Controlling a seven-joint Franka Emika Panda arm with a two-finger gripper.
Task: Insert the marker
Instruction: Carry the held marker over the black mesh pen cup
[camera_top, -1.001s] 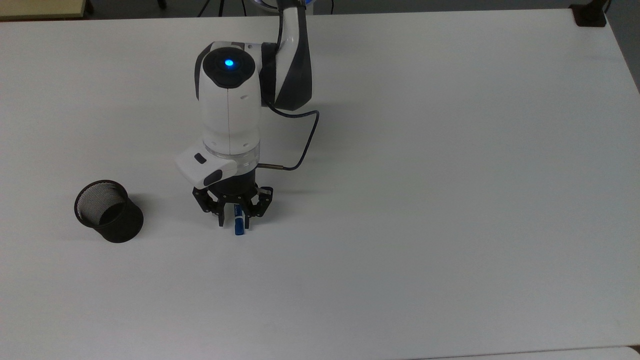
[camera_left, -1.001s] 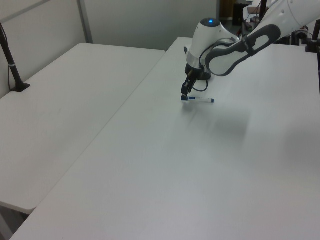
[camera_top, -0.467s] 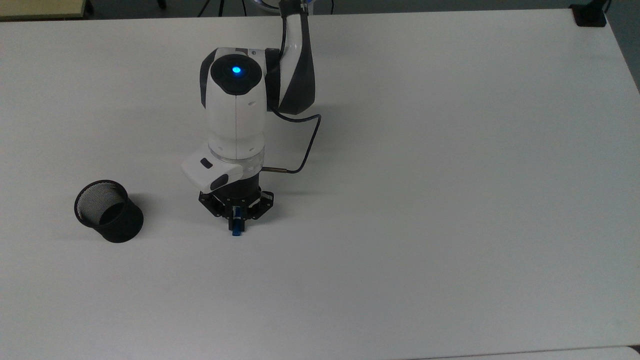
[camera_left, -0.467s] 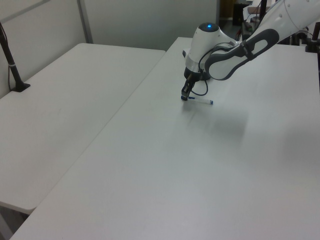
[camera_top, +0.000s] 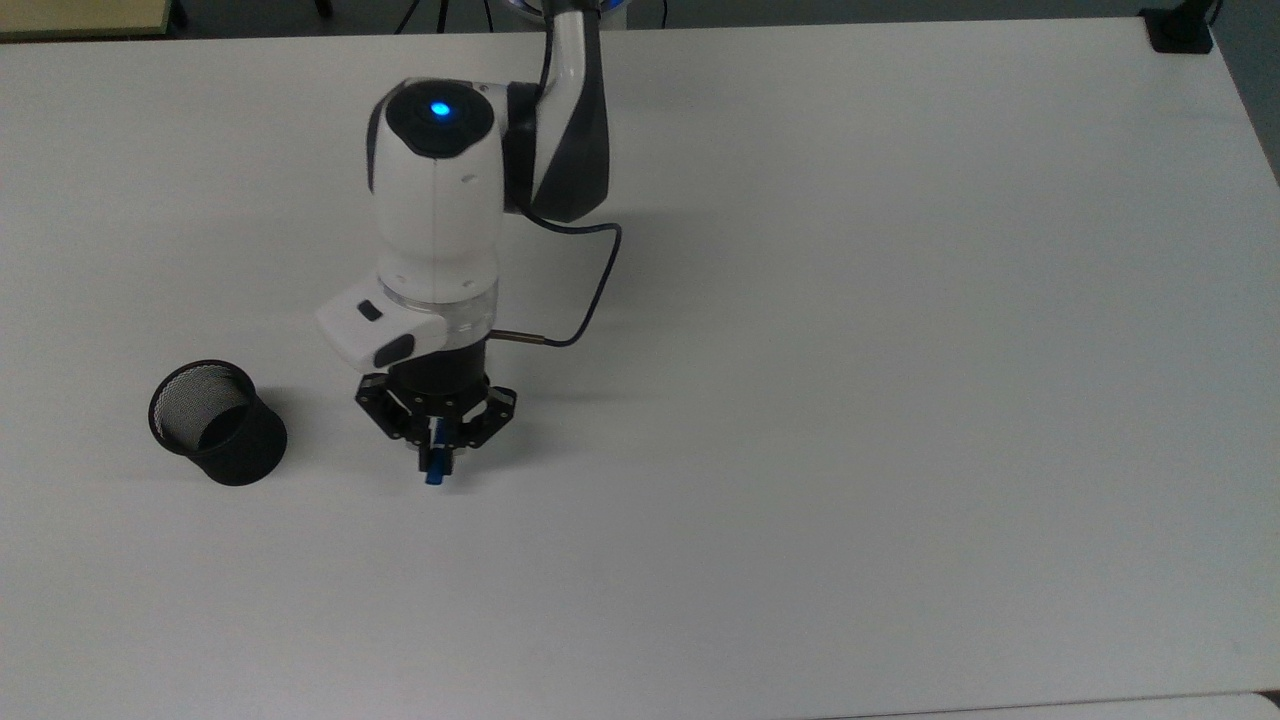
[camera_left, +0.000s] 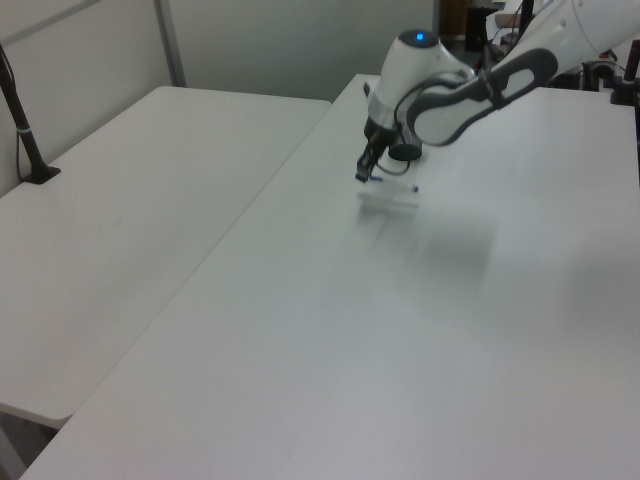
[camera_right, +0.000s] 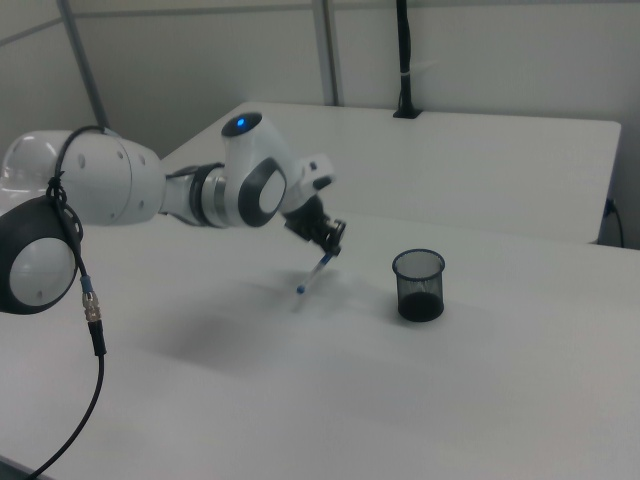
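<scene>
- Top view: the gripper (camera_top: 436, 462) is clenched on the marker (camera_top: 434, 473), whose blue end sticks out past the fingertips toward the table's near edge as this view shows it.
- Right view shows the marker (camera_right: 312, 275) lifted clear of the white table (camera_right: 300, 400), hanging slanted from the gripper (camera_right: 331, 247), with its blue tip lowest and a faint shadow on the surface beneath it.
- Left view gives the same grasp from the other side: the gripper (camera_left: 366, 172) is above the table (camera_left: 330, 350), and the marker (camera_left: 393, 183) reaches from it toward the left view's right, off the surface.
- A black mesh cup (camera_top: 214, 421) stands upright on the table (camera_top: 900, 400), mouth up, near the top view's left edge and well inside the near edge.
- In the top view the cup is to the left of the gripper, apart from it, with bare table between them; in the right view the cup (camera_right: 419, 284) stands to the right of the marker, also apart.
- The marker is outside the cup and touches neither it nor the table.
- The arm (camera_top: 437, 190) reaches in from the table's far edge in the top view, its white wrist housing carrying a lit blue light, and a thin dark cable (camera_top: 585, 300) loops off its side.
- A black post (camera_right: 403, 60) stands at the far edge of a second table in the right view.
</scene>
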